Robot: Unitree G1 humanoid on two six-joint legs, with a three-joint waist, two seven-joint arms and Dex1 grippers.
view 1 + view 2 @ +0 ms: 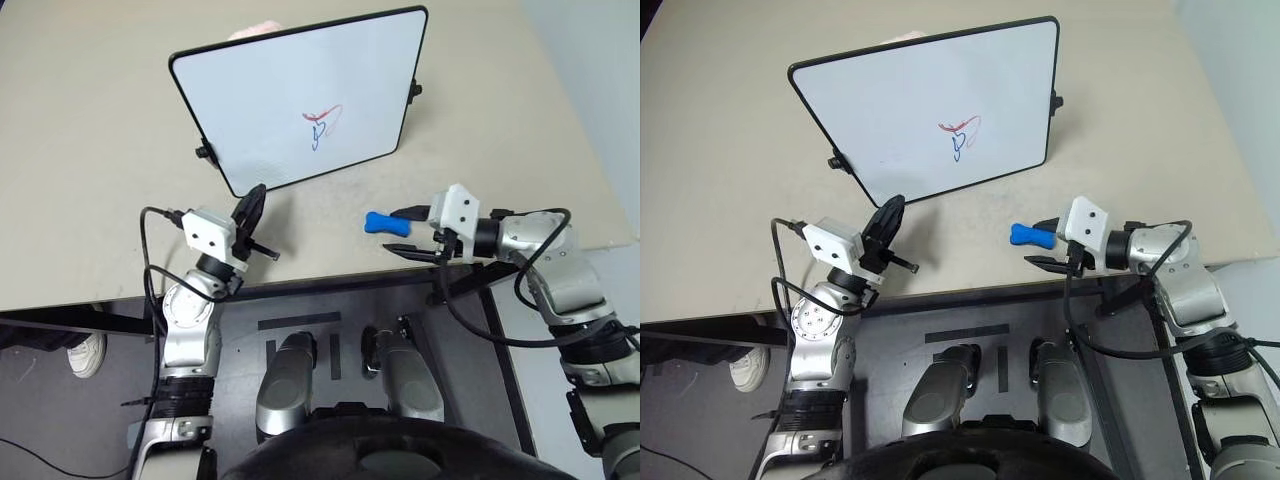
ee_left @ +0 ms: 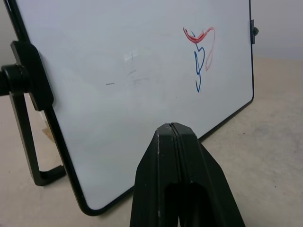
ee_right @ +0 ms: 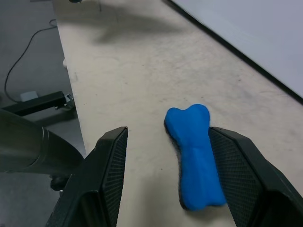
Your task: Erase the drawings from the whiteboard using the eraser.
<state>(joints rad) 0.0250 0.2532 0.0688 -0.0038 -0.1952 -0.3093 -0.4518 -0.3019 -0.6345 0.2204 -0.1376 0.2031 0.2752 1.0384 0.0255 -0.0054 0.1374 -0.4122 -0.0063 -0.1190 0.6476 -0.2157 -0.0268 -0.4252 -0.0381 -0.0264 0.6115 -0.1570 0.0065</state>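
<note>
Briefly, as seen at this moment:

Table: a beige table (image 1: pixel 90 150) carried the board and the eraser; dark floor lay past its near edge.

Board: the whiteboard (image 1: pixel 270 100) stood tilted on the table, black-framed with rounded corners, a small black knob (image 1: pixel 203 153) on its left side and another (image 1: pixel 415 90) on its right. In the left wrist view a black stand leg (image 2: pixel 28 137) showed behind its left edge.

Drawings: the drawings (image 1: pixel 322 125), a red loop over a blue squiggle, sat on the right half of the board and were unerased. Faint grey smudges (image 2: pixel 130 78) marked the board's middle in the left wrist view.

Eraser: the eraser (image 1: pixel 387 224), blue and bone-shaped, lay flat on the table in front of the board's right lower corner, apart from the board.

Right gripper: the right gripper (image 3: pixel 168 177) pointed toward the robot's left, low over the table, with its fingers (image 3: pixel 111 165) spread wide. The eraser lay in the gap, close against one finger and well clear of the other; it was not pinched.

Left gripper: the left gripper (image 2: pixel 173 130) was pressed together with nothing between its fingers, aimed at the board's lower left corner and just short of the frame.
</note>
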